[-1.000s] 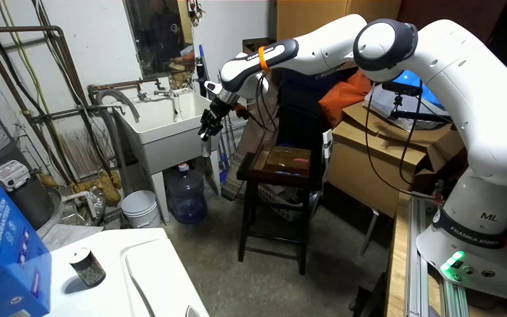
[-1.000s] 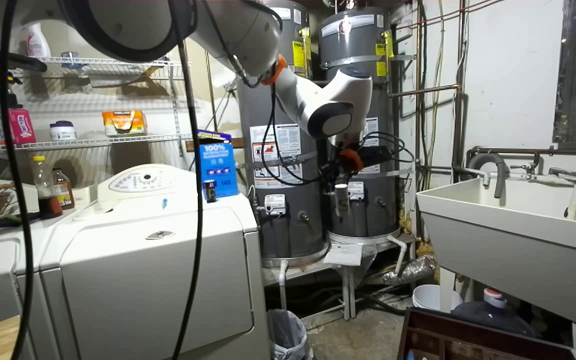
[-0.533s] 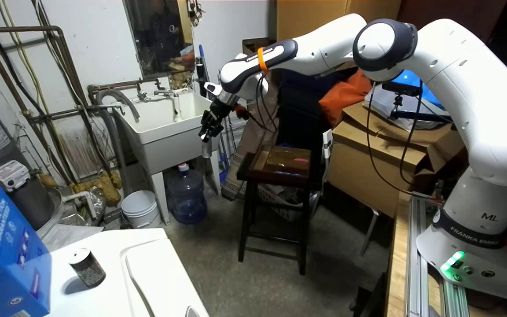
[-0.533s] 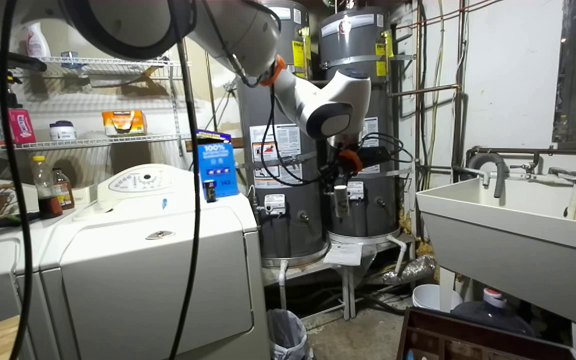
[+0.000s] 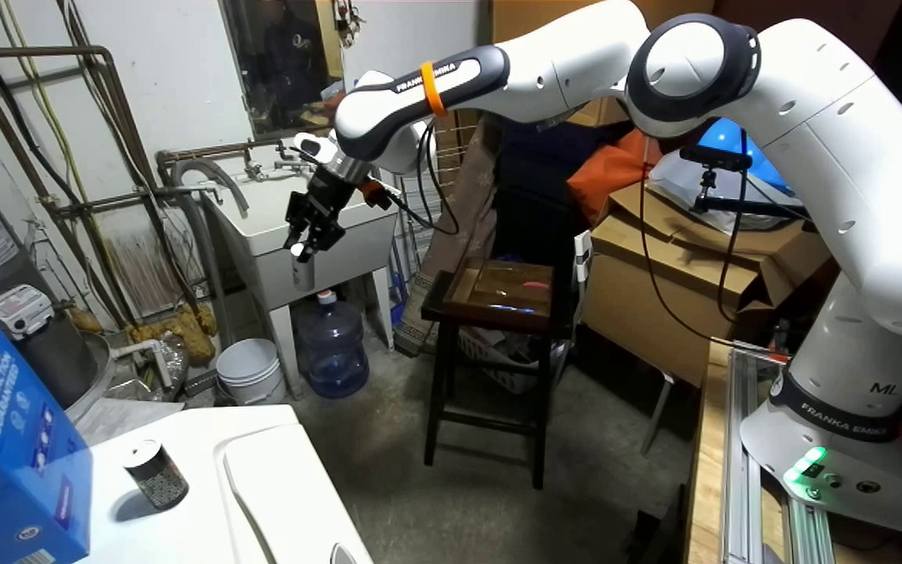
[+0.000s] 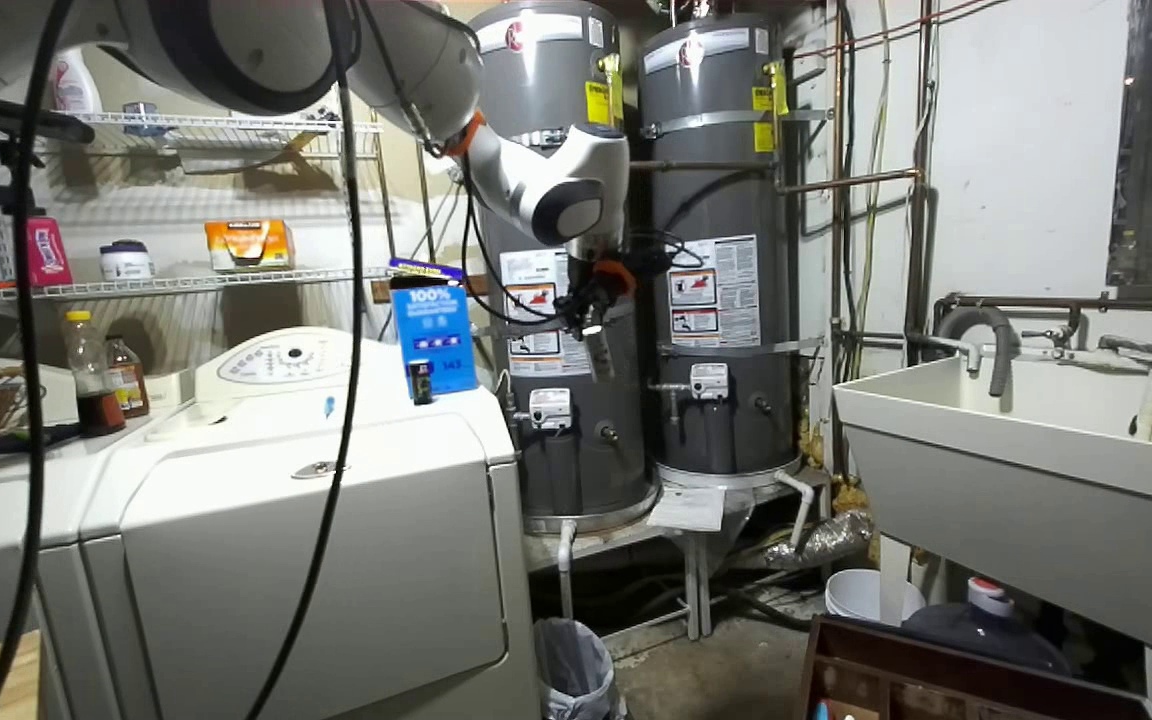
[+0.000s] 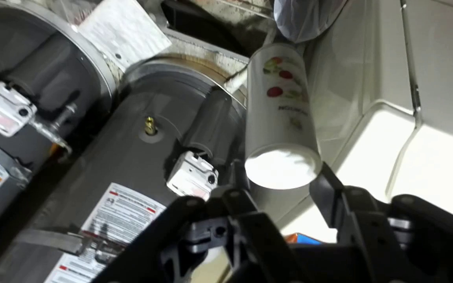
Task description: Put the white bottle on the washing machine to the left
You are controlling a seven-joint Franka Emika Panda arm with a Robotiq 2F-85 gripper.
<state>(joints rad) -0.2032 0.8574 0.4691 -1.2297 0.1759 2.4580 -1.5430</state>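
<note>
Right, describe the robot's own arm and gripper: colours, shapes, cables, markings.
The smooth, rounded white arm has dark grey trim, FRANKA EMIKA lettering and an orange strap; loose black cables hang from it. The black, angular, two-fingered gripper shows exposed linkages.

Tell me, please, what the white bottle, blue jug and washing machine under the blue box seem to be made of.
White bottle: smooth, satin, perhaps plastic or coated metal; the opaque printed side fits both.
Blue jug: likely glossy plastic, translucent and ridged.
Washing machine: probably painted metal, semi-gloss, given its smooth white surface.
</note>
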